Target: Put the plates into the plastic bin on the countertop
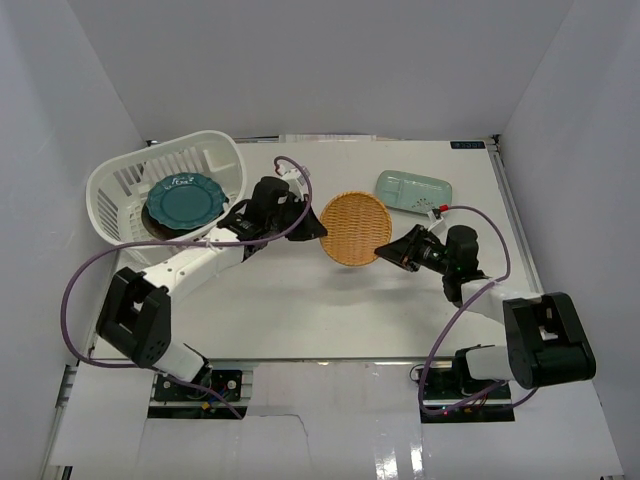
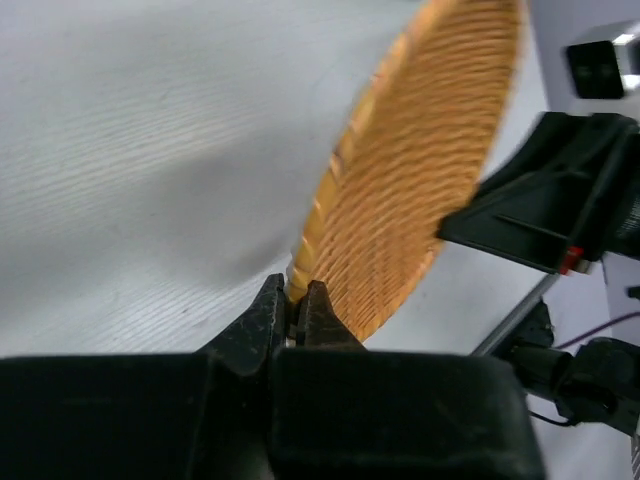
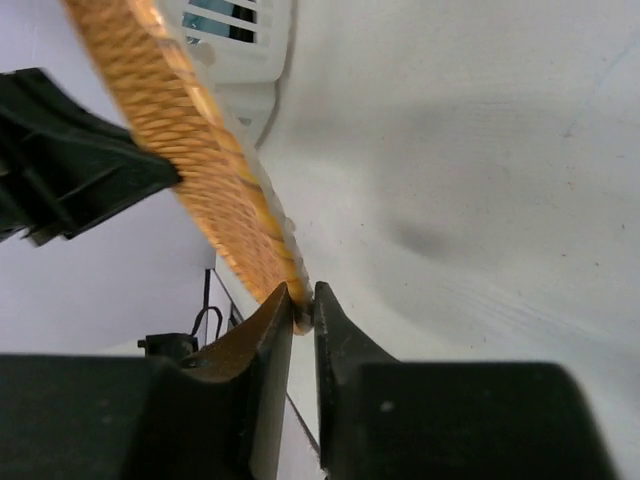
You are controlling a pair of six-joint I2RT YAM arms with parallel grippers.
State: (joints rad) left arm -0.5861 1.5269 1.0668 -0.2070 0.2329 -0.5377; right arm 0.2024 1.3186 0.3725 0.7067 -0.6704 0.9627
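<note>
- Where plain white walls close it in, the flat white countertop (image 1: 300,310) fills the middle of the overhead view.
- The large white slotted plastic bin (image 1: 105,185) sits at the upper left of that view, on the countertop.
- The orange woven round plate (image 1: 352,228) is at centre frame, just right of the bin. It is tilted and raised off the surface, and its shadow falls below it.
- The teal scalloped round plate (image 1: 182,197) lies inside the bin, on top of something dark that cannot be made out.
- The pale-green rectangular tray (image 1: 412,190) rests on the countertop at the upper right, near the orange plate but apart from it.
- The left gripper (image 2: 296,300) has its fingers pressed together on the orange plate's left rim.
- The right gripper (image 3: 300,300) is at the opposite rim, slightly open and opening.
</note>
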